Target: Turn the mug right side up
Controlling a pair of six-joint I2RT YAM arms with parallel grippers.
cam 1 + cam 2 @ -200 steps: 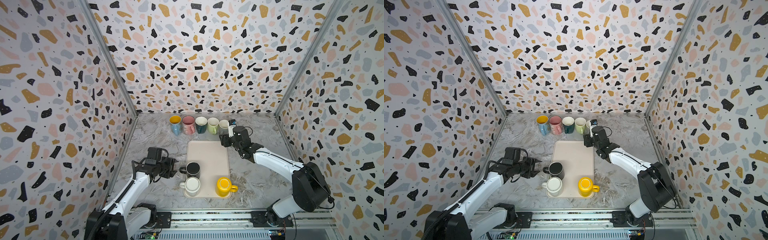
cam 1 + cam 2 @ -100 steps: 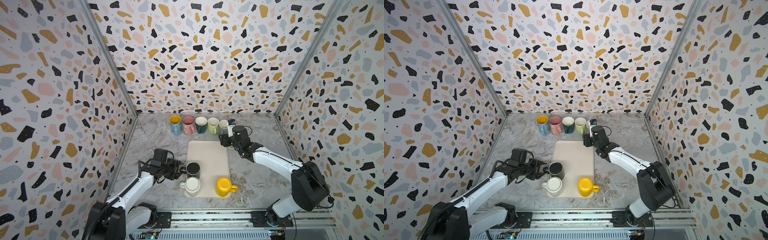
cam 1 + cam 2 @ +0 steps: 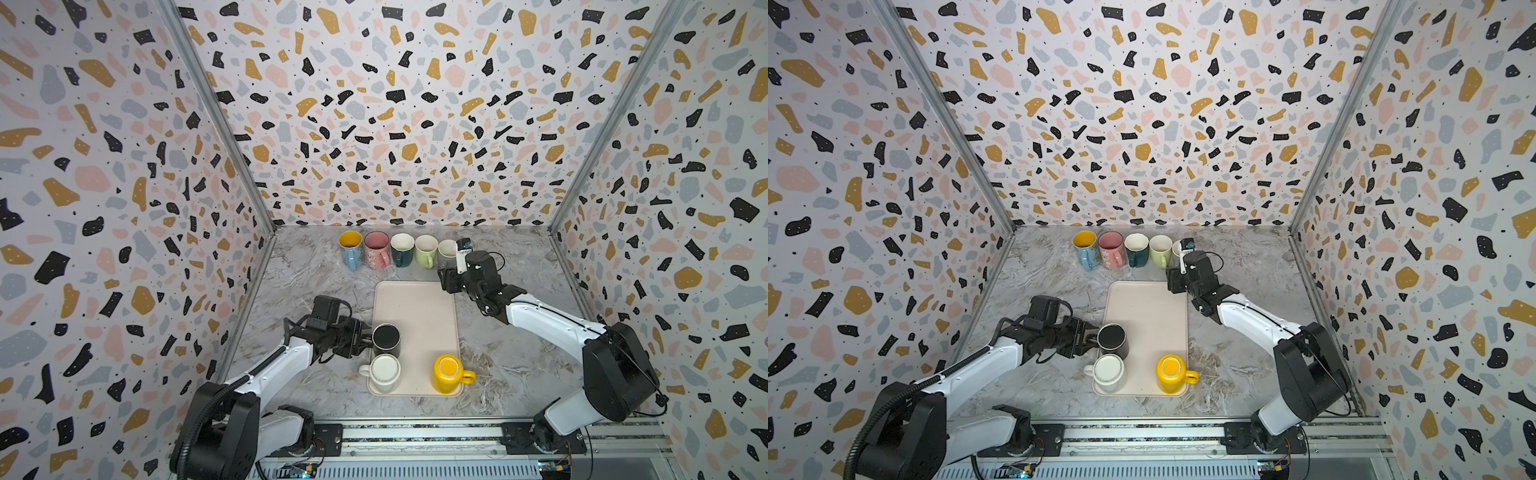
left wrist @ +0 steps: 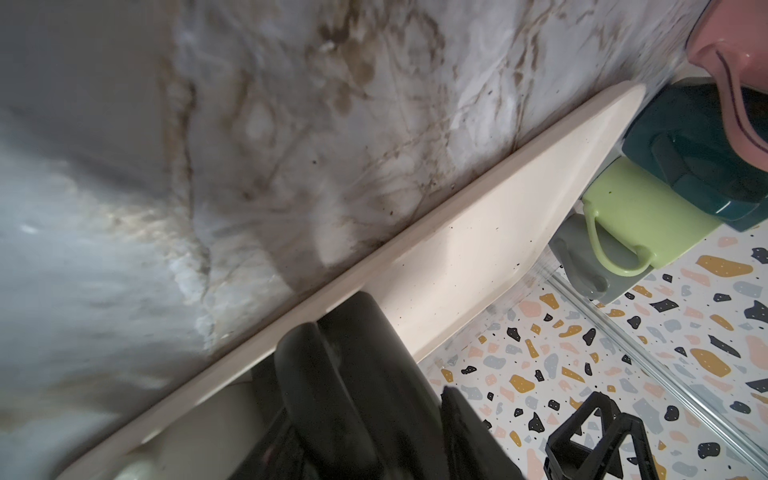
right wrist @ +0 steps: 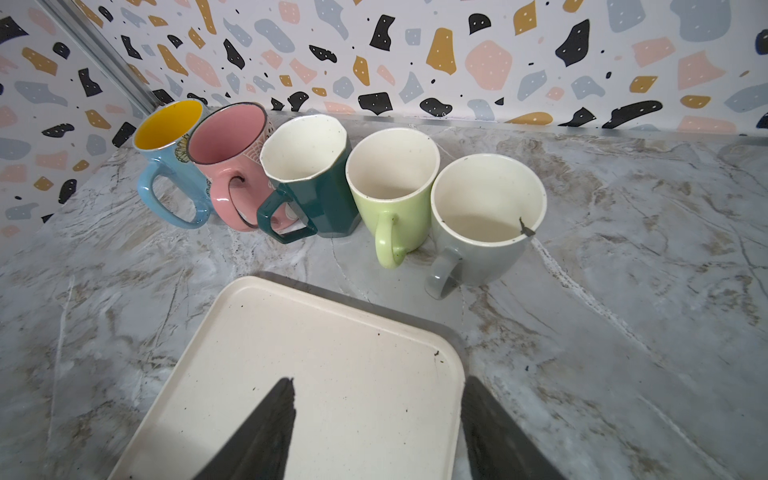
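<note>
Closing: the left gripper [image 3: 365, 337] has crossed the surface [image 3: 311, 286] to the black mug [image 3: 386, 338]. A second ago it stood clear of the tray's left edge; now its tips sit at the mug's handle side.
Left gripper state: jaws are narrower than a second ago and seem to be drawing in. They do not yet pinch the handle, though this is hard to see: both top views show black on black, and the left wrist view is filled by dark shapes at the tray [image 4: 478, 249] edge.
Right gripper state: the right gripper [image 5: 380, 380] is spread with nothing between its jaws, hanging over the tray's far right corner. Its place has not changed over the last second.
Black mug position: on the tray [image 3: 415, 303] by its left edge, just behind the white mug [image 3: 384, 372], with its handle pointing left toward the arm. It has not shifted.
Black mug orientation: its top shows as a flat dark disc, so it is judged base-up.
Other items: the yellow mug [image 3: 446, 372] and the white mug stand at the tray's near edge, unmoved. The back row [image 5: 340, 178] of five mugs stands mouth-up on the surface beyond the tray.
Meaning for task: the approach looks complete and the grasp looks under way. The turn has not begun.
Concern: a handle-only hold may let the mug swing during the turn, and the white mug is close.
</note>
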